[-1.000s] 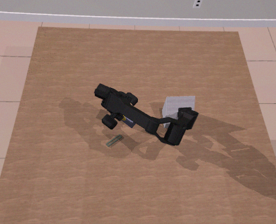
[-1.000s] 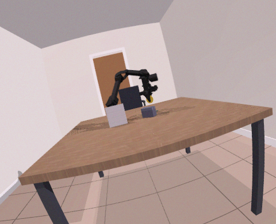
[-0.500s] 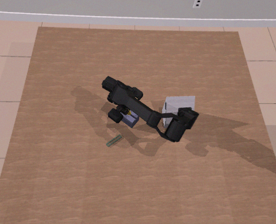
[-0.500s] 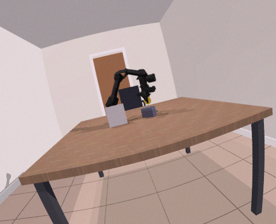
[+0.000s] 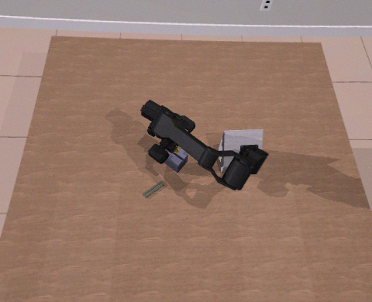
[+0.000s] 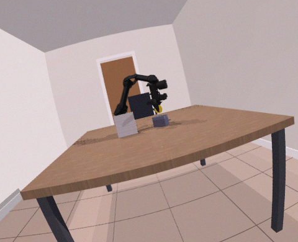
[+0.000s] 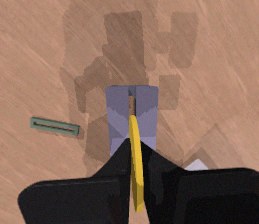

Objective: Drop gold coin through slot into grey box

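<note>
Gripper (image 7: 134,165) is pinching the gold coin (image 7: 135,160) edge-on between its two black fingers, coin upright, thin yellow strip in my wrist view. I've got it hanging right above the grey box (image 7: 132,117), coin edge lined up w/ the slot (image 7: 132,105) in the lid, or v. close to it. Can't tell from here if the coin's lower rim is touching the lid yet. Exterior view shows the coin (image 6: 158,109) just over the box (image 6: 160,120), small gap or none, too small to call.

Dark-green holder (image 7: 55,127) lies left of the box in wrist view, apart from it, slot showing, nothing in it. From the top cam the holder (image 5: 153,189) sits just below-left of the box (image 5: 177,159), arm (image 5: 186,140) crossing over.

Pale grey block (image 5: 242,142) stands by the arm base, well apart from the box. Table (image 5: 101,243) is brown wood grain, arm shadows spread across it both sides. Dark legs (image 6: 277,176) underneath. Floor (image 6: 180,207) is beige-pink tile, walls off-white, white skirting, wall socket (image 5: 266,3) top view, brown door (image 6: 118,77) w/ white frame behind the arm.
</note>
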